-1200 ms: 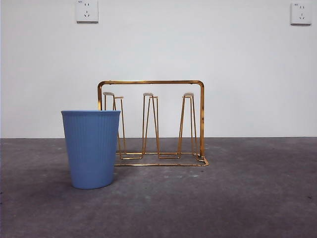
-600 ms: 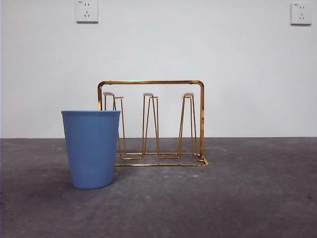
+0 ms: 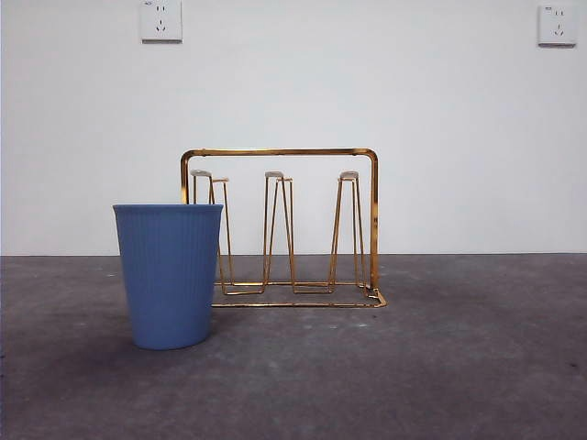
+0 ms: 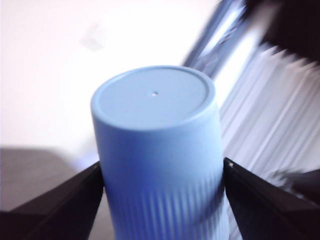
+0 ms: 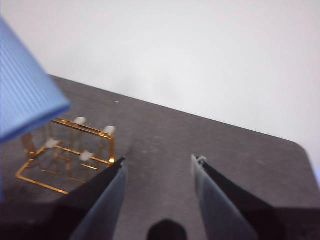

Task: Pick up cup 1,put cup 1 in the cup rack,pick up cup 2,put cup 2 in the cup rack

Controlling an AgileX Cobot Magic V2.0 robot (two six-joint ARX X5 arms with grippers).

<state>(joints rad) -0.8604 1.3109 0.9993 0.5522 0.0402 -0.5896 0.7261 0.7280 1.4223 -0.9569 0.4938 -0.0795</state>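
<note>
My left end effector (image 4: 161, 175) gripped a blue cup (image 4: 157, 150), one jaw against each side of it. My right end effector (image 5: 159, 167) hung above the counter (image 5: 210, 145), jaws apart, holding nothing.

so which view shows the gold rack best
The front view: the gold rack stands whole, its frame and three peg loops sharp, one end behind the blue cup. The right wrist view shows it small and blurred from above. The left wrist view shows none of it.

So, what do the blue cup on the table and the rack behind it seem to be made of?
Blue cup: probably plastic, matte, with fine vertical ribs and an even colour. Cup rack: thin metal wire, shiny gold finish, with pale tips on its pegs.
</note>
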